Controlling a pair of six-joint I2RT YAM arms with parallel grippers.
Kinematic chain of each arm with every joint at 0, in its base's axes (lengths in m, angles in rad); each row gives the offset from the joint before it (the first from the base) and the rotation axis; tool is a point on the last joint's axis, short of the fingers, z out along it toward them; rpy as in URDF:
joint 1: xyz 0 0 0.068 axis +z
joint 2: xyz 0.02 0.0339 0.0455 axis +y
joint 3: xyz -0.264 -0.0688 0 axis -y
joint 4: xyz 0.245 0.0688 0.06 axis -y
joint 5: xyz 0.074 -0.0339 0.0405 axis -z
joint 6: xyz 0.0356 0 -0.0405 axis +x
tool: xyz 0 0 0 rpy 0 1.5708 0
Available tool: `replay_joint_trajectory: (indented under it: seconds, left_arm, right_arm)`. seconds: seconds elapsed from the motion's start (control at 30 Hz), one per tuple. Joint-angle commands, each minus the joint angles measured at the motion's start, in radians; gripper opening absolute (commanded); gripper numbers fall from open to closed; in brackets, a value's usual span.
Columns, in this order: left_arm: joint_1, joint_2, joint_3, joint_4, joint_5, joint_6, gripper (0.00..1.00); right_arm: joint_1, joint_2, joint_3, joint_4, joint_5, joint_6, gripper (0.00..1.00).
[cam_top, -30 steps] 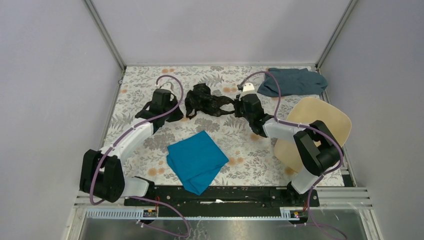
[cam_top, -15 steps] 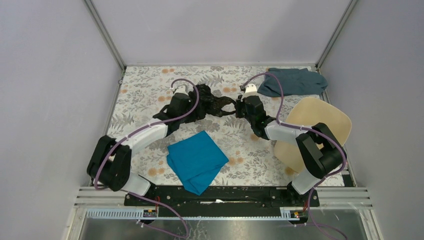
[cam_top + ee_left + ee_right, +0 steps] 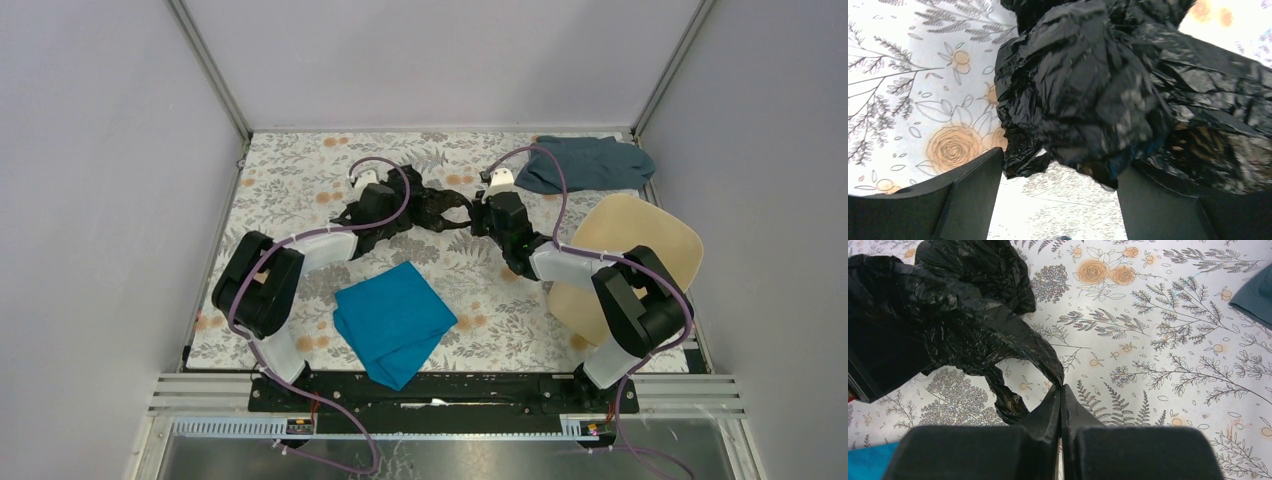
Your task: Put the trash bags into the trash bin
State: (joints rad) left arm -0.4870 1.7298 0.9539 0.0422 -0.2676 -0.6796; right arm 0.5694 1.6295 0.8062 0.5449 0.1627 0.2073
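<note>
The black trash bag (image 3: 428,205) lies crumpled on the flowered table between the two arms. In the right wrist view, my right gripper (image 3: 1061,388) is shut on a stretched corner of the bag (image 3: 938,325). My left gripper (image 3: 388,207) is at the bag's left side, and its jaws stand open. In the left wrist view, the bag's bunched lump (image 3: 1083,90) sits at the tips of the left gripper (image 3: 1058,175), and the fingers (image 3: 968,195) are apart from it. The cream trash bin (image 3: 645,240) is at the right, behind the right arm.
A bright blue cloth (image 3: 393,320) lies in front of the bag, near the arm bases. A grey-blue cloth (image 3: 585,163) lies at the back right corner. Grey walls close in the table on three sides.
My left arm has swung right, up to the bag, and its gripper has opened. The right gripper has kept its hold with hardly any movement.
</note>
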Motion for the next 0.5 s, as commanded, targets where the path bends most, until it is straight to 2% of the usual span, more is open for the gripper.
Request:
replay_joint_trajectory:
  seconds: [0.0, 0.17, 0.4, 0.47]
  left_arm:
    - [0.003, -0.029, 0.028, 0.105, 0.016, -0.022, 0.84]
    - [0.001, -0.135, -0.065, 0.143, -0.041, -0.064, 0.83]
    - [-0.039, -0.200, -0.041, 0.095, -0.094, -0.057, 0.59]
    - [-0.049, -0.191, -0.022, 0.088, -0.099, -0.048, 0.57]
  right_arm:
    - [0.004, -0.039, 0.003, 0.056, -0.014, -0.002, 0.00]
    - [0.003, -0.043, 0.002, 0.062, -0.019, -0.003, 0.00]
    - [0.003, -0.040, 0.008, 0.062, -0.033, 0.002, 0.00]
    - [0.004, -0.041, 0.006, 0.062, -0.034, 0.003, 0.00]
